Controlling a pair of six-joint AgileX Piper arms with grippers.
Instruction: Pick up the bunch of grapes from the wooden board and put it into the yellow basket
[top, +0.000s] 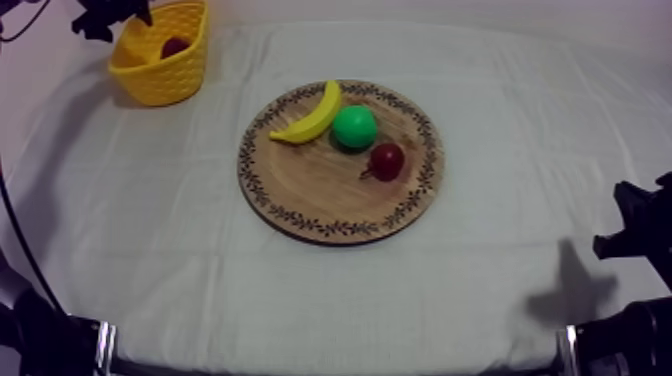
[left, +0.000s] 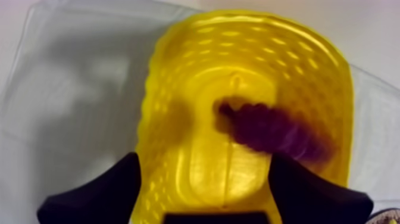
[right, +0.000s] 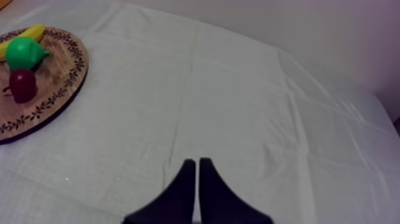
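Observation:
The dark purple bunch of grapes (left: 274, 132) lies on the floor of the yellow basket (left: 178, 77), free of my fingers. My left gripper (left: 205, 164) hangs open just above the basket, its two black fingers (left: 107, 190) spread wide. From above, the basket (top: 150, 75) stands at the table's far left corner with the grapes (top: 175, 46) inside and my left gripper (top: 112, 20) over its far rim. My right gripper (right: 196, 165) is shut on nothing and rests low over bare cloth, right of the wooden board (right: 59, 89).
The round wooden board (top: 300, 195) sits mid-table and carries a banana (top: 310, 116), a green pear (top: 354, 127) and a small red fruit (top: 386, 160). My right arm (top: 635, 230) sits at the right edge. Cloth spreads between board and basket.

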